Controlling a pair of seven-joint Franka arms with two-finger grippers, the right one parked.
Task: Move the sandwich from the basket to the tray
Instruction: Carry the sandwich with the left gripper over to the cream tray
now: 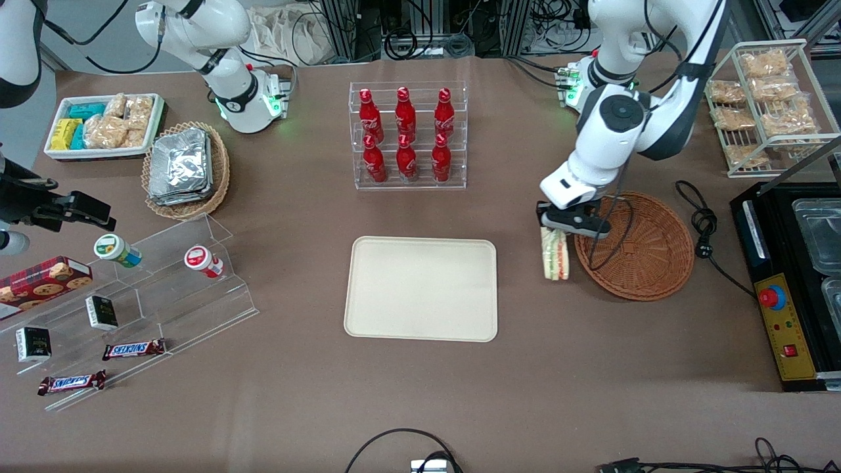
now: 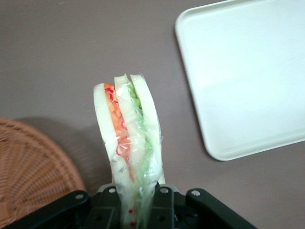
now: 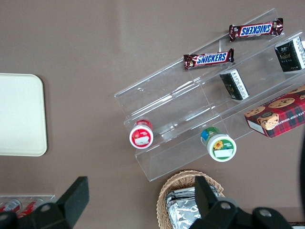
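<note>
I have the gripper [image 1: 570, 226] pinched on the sandwich [image 1: 555, 253], which hangs below it, just beside the rim of the basket [image 1: 647, 263] on the side toward the tray [image 1: 422, 289]. In the front view the gripper body hides the top of the sandwich and the fingers themselves, so I judge the grip from the wrist view: there the sandwich [image 2: 129, 143] rises out of the black gripper [image 2: 143, 210], its wrapped end squeezed between the two pads, and that end is cut off by the frame edge. I can make out pale bread, orange-red filling in one layer and green in another under clear wrap. Only a slice of the basket [image 2: 33, 171] shows in the wrist view, and part of the tray [image 2: 248, 76]. I cannot tell how high the sandwich hangs above the table [image 1: 295, 394]. From the front the basket looks empty, though the arm and its cable cross part of it. The tray lies bare, between the sandwich and the parked arm's end.
</note>
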